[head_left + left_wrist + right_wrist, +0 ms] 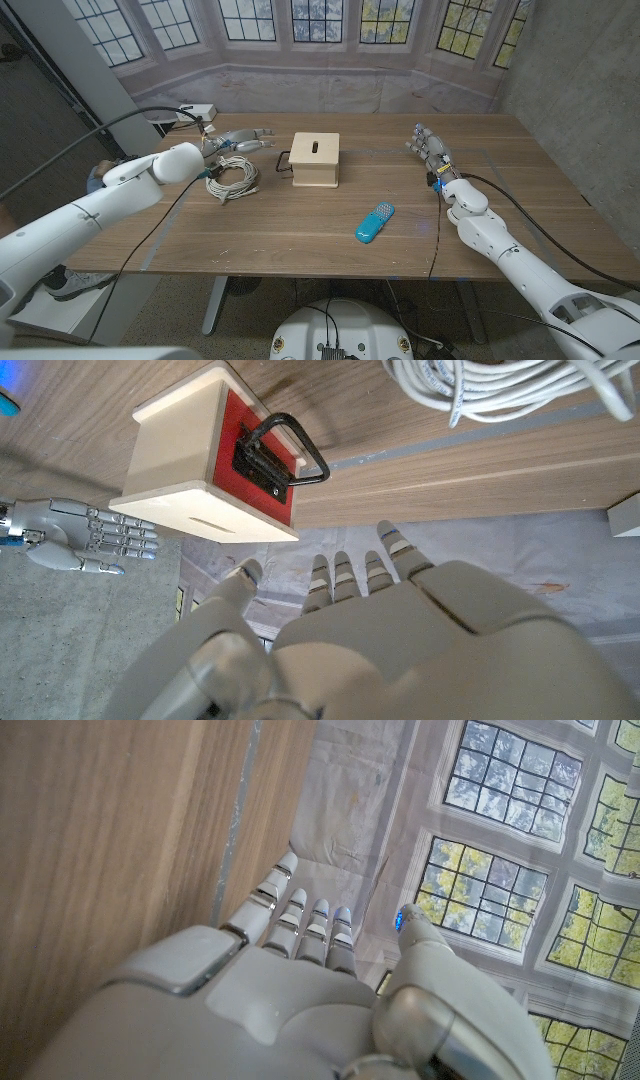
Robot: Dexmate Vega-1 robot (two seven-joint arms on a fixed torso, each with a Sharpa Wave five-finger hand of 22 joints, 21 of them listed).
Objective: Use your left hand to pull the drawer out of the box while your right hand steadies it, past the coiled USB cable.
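Observation:
A pale wooden box (315,160) with a slot in its top stands mid-table. Its drawer front is red (262,468) and carries a black loop handle (283,162) (285,450) on the side facing my left hand. My left hand (243,141) (400,630) hovers open to the left of the handle, fingers apart and pointing at it, a short gap away. The coiled white USB cable (231,178) (500,388) lies just beneath and in front of that hand. My right hand (428,148) (290,980) is open well to the right of the box, touching nothing; it also appears beyond the box in the left wrist view (85,538).
A blue remote-like object (374,223) lies in front of the box toward the right. A white adapter box (197,113) with cables sits at the back left corner. A black cable runs along the right arm near the table's right edge.

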